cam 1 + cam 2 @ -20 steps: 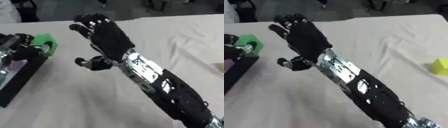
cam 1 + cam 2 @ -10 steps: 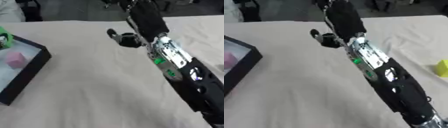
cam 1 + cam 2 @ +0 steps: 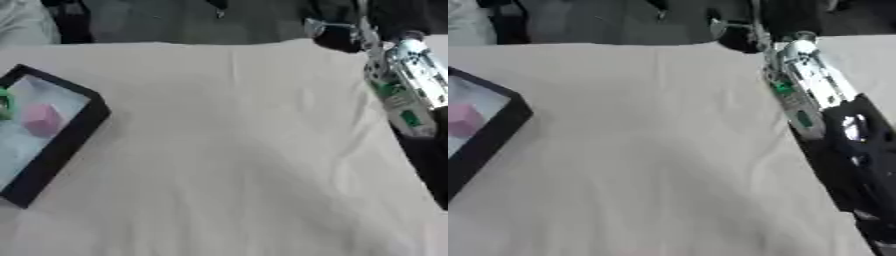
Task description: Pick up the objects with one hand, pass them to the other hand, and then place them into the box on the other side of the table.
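- Right arm [image 3: 815,100] slanting up the right side of the cloth, silver with green marks along the forearm, black lower down towards the bottom right corner.
- Right hand [image 3: 741,37] at the far edge of the table, dark against the dark background; only a blurred black shape with a pale strip showing. Cannot tell how far open the fingers are, nor whether anything is held.
- Left hand out of view but for a fingertip at the left border of the left eye view.
- Box [image 3: 61,145] at the left edge: black walls, pale floor, set askew, near corner pointing towards the bottom left. Cut off by the left border in both views.
- Pink block [image 3: 41,120] lying inside the box, on its floor, near the right wall.
- Green thing [image 3: 5,102] also inside the box, just left of the pink block, at the very border of the left eye view; shape not clear.
- Cloth [image 3: 236,165] cream, covering the table, with soft creases running from the middle towards the far edge.
- Box and right arm well apart, wide bare cloth between them.
- Beyond the far edge, dark blurred shapes, not to be made out.
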`<action>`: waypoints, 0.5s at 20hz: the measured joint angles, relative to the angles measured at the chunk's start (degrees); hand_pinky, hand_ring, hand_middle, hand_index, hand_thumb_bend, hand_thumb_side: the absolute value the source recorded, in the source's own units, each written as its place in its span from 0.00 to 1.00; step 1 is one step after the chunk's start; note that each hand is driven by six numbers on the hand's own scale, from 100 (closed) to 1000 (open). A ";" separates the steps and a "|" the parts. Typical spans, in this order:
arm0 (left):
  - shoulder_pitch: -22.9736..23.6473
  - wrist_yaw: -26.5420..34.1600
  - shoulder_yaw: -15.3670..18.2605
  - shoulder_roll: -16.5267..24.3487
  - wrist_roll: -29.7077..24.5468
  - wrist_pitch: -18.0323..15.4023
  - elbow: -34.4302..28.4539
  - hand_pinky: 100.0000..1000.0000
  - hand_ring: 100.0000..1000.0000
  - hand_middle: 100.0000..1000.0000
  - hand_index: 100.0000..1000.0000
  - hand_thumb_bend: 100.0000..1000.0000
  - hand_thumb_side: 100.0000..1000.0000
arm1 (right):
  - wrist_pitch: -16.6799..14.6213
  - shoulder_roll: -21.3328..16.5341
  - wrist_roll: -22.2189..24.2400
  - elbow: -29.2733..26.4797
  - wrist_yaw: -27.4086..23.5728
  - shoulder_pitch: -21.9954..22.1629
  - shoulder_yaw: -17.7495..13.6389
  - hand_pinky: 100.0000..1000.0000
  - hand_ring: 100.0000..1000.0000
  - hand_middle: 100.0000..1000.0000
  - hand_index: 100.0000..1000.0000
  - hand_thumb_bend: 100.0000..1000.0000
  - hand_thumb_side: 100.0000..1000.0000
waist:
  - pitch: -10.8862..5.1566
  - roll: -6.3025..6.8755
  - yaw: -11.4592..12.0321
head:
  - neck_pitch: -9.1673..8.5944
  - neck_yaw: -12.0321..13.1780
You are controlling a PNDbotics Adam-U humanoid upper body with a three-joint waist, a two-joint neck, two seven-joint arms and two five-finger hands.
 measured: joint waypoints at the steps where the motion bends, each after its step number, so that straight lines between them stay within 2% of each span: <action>1: 0.00 -0.71 0.16 0.09 -0.77 -0.15 0.54 0.79 0.71 0.66 0.78 0.43 0.08 | 0.58 -0.39 -0.53 -0.09 0.00 0.01 -0.77 0.69 0.69 0.70 0.73 0.40 0.12 | 0.00 0.00 -0.01 | -0.02 0.84; 6: 0.03 -4.36 0.67 0.38 -4.53 -1.08 2.61 0.84 0.76 0.71 0.82 0.56 0.24 | 2.98 -1.89 -2.88 -1.20 0.00 0.49 -4.06 0.68 0.68 0.69 0.72 0.39 0.11 | 0.00 0.00 -0.17 | -0.39 4.18; 10: 0.10 -6.61 1.23 0.43 -6.15 -1.51 3.61 0.86 0.78 0.74 0.85 0.59 0.28 | 4.44 -3.07 -4.20 -1.80 -0.03 1.02 -5.91 0.68 0.68 0.69 0.72 0.39 0.11 | 0.00 0.00 -0.19 | -0.47 5.18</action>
